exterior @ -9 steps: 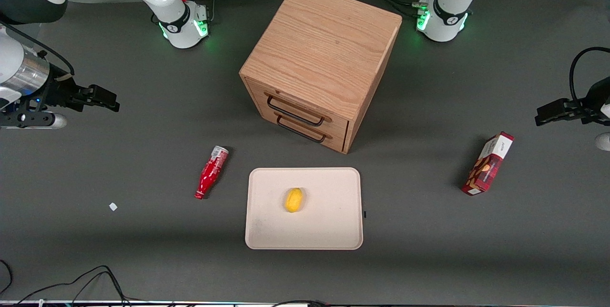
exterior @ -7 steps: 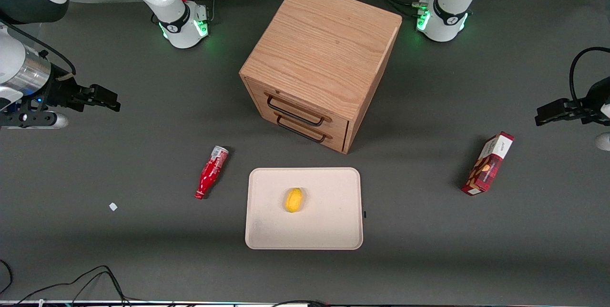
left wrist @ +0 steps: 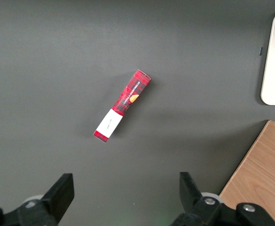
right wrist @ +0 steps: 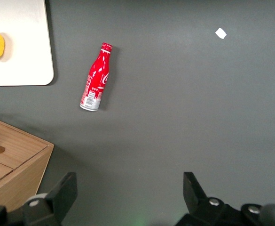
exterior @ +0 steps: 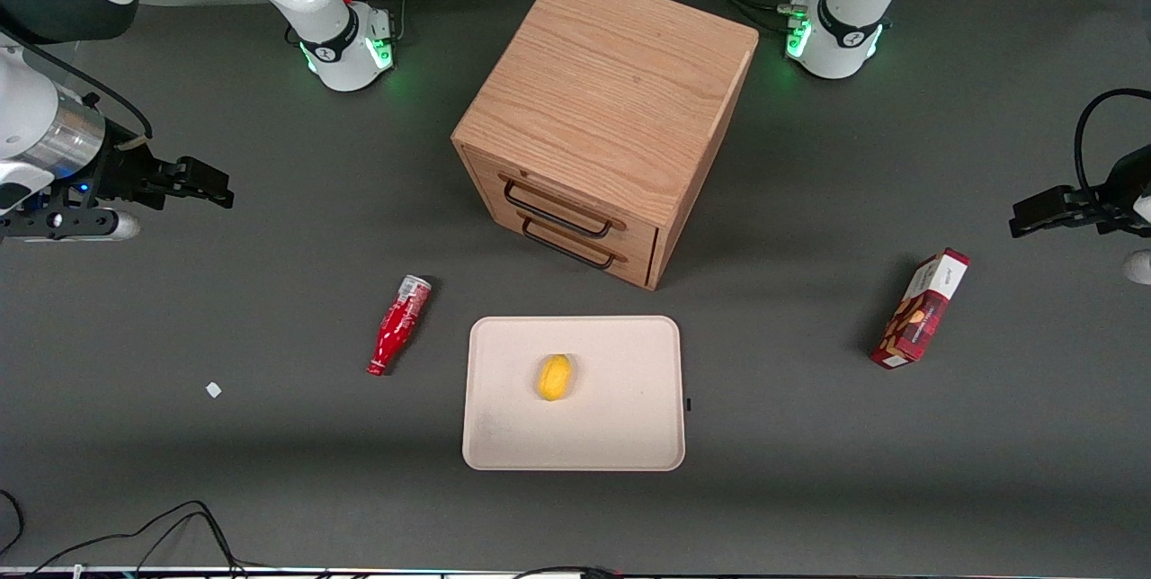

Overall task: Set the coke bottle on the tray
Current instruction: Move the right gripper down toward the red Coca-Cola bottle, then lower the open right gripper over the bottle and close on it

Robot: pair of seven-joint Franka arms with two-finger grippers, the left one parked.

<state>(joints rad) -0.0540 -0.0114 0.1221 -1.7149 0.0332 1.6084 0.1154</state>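
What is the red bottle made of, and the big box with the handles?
The coke bottle lying on the table looks like painted metal: glossy red with a bare silver base, though it could be plastic. The drawer cabinet looks like light wood with visible grain; its dark thin handles are probably metal. The gripper hovers open toward the working arm's end, away from both.

Dark grey tabletop (exterior: 809, 471) under a wooden drawer cabinet (exterior: 604, 116).

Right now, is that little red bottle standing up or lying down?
Lying down: the coke bottle rests lengthwise on the table beside the tray; the open gripper is far off.
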